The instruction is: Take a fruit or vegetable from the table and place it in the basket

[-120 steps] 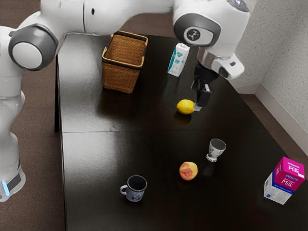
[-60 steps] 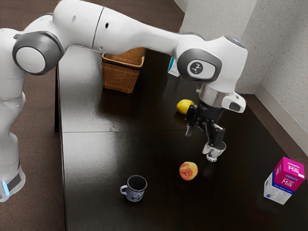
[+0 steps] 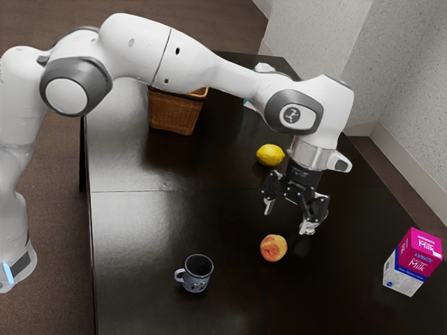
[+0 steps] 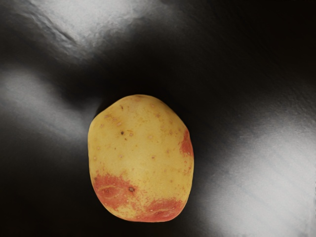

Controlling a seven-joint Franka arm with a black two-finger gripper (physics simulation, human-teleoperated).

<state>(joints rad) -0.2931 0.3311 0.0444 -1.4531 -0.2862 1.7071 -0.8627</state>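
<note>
My gripper (image 3: 288, 216) stands open over the table, its two fingers apart with nothing between them. Just beneath it, toward the exterior view's bottom, a yellow and red potato-like piece of produce (image 3: 274, 248) rests on the dark table. From above, the wrist view has this same produce (image 4: 140, 158) below my hand, with red patches on its skin. A yellow lemon (image 3: 270, 155) lies behind the gripper. The brown wicker basket (image 3: 173, 114) stands farther back toward the exterior view's left, its upper part hidden by the arm.
A small goblet (image 3: 313, 225) is partly covered by one finger. The dark table (image 3: 140, 223) also holds a grey mug (image 3: 198, 273) toward the front and a pink and white milk carton (image 3: 413, 261) at the exterior view's right. Behind the arm is a white and teal carton (image 3: 250, 105).
From beside the lemon, my hand has come toward the exterior view's bottom, above the red and yellow produce. It has also turned, so both separated fingers show. The objects have stayed put.
</note>
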